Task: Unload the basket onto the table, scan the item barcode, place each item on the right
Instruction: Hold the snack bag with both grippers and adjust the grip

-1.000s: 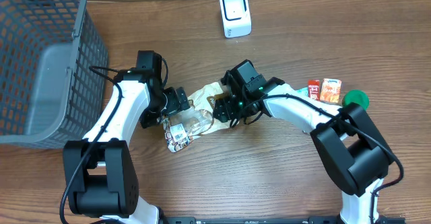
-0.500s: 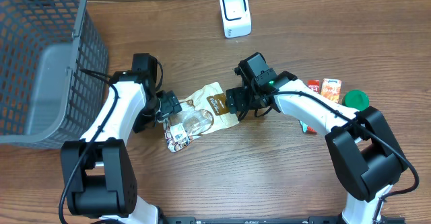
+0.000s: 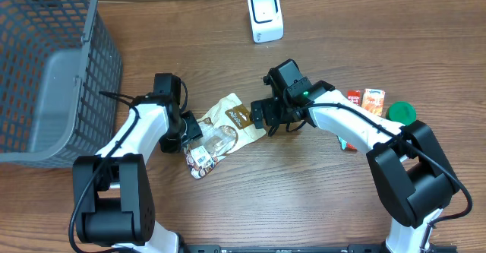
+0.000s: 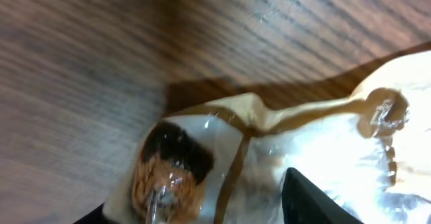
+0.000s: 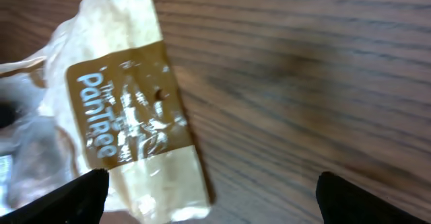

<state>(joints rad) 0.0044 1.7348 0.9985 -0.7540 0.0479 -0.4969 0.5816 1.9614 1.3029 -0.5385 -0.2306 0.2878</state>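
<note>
One grey basket (image 3: pixel 45 71) stands far left. The left gripper (image 3: pixel 190 129) straddles the left edge of the snack packet (image 3: pixel 222 130), which lies flat mid-table; whether its fingers pinch it, I cannot tell. The right gripper (image 3: pixel 263 121) gapes wide and empty by the packet's right end. The scanner (image 3: pixel 266 16) stands behind, and small cartons (image 3: pixel 366 101) lie far right.

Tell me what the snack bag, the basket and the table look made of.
The snack bag looks like thin glossy plastic film: crinkled, glare, a clear window. The basket looks like matte gray moulded plastic with open grid walls. The table shows brown grain: wood or wood-look laminate, cannot tell which.
</note>
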